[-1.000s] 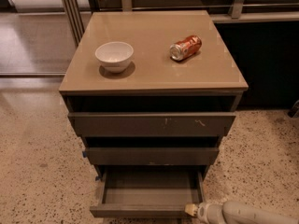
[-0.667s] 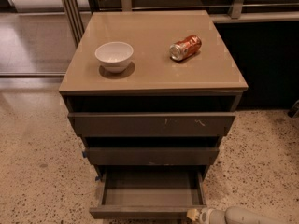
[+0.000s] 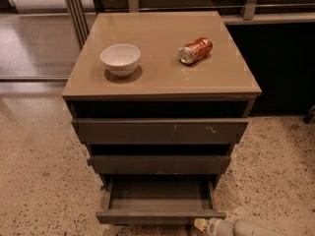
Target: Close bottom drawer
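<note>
The bottom drawer is the narrowest of three dark grey-brown drawers and stands pulled out, its shallow grey box showing empty. Its plain flat front faces me at the lower edge of the camera view. My gripper sits at the bottom right, its tip just below the right end of that drawer front, with the pale arm running off to the right. Above are the mid-width drawer and the widest drawer with white scratches, both slightly out.
On the tan cabinet top stand a white bowl at the left and a crushed red can lying on its side at the right. Speckled floor surrounds the cabinet. A dark counter runs behind and to the right.
My gripper has slid a little lower and to the left along the bottom drawer's front edge. The bottom drawer has moved slightly in; the other drawers, bowl and can have not moved.
</note>
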Robot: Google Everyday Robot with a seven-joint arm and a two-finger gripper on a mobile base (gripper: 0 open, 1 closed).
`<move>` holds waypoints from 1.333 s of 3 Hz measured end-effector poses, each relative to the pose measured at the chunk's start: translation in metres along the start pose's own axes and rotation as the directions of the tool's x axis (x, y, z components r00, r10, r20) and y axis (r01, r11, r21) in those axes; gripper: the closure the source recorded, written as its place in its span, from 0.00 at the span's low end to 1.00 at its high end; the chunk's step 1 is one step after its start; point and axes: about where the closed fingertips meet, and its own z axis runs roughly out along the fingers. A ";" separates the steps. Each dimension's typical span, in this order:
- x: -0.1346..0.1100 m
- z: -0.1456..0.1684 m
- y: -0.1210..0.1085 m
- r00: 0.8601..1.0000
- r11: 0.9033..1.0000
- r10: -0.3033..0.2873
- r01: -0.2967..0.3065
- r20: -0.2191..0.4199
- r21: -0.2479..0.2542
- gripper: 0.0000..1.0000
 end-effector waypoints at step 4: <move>-0.083 0.050 0.002 0.983 0.997 -0.064 0.054 0.174 0.060 1.00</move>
